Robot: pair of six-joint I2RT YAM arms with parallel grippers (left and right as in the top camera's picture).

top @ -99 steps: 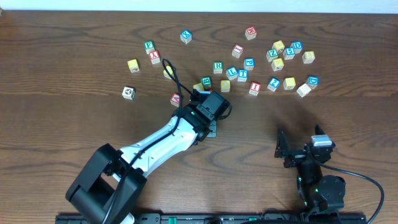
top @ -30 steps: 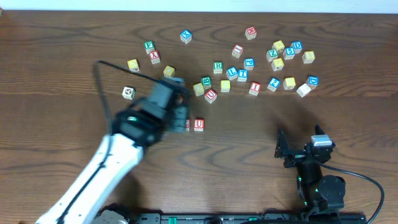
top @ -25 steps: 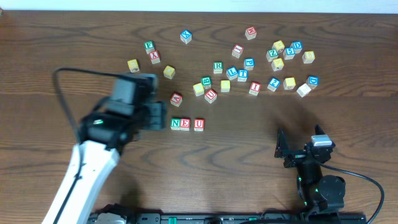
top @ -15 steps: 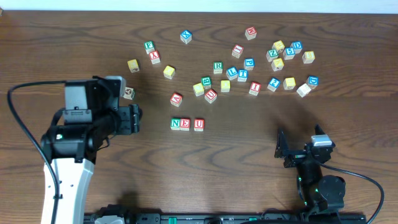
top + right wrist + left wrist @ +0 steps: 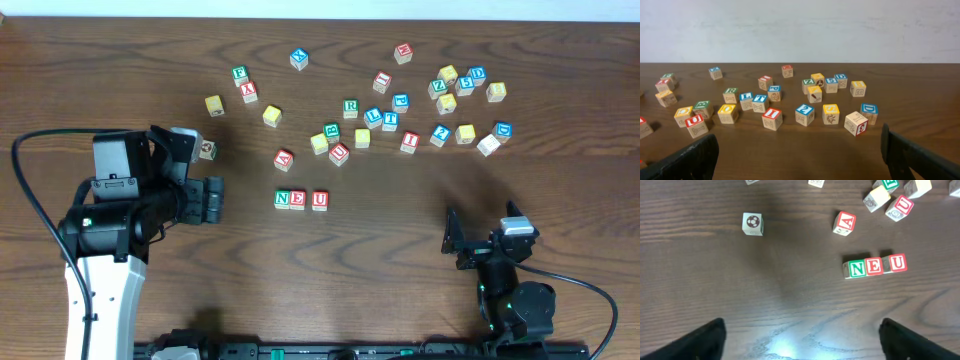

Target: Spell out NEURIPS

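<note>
While the left gripper hangs wide open and empty, well apart from them, the N cube, E cube and U cube sit in a row. The right gripper gapes empty too, facing the I cube.

NEU row — left tool near

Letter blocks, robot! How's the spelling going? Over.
Left pincer and right pincer open, empty. N, E, U lined up; four letters to go. Nothing blocking past U. Over.
</note>
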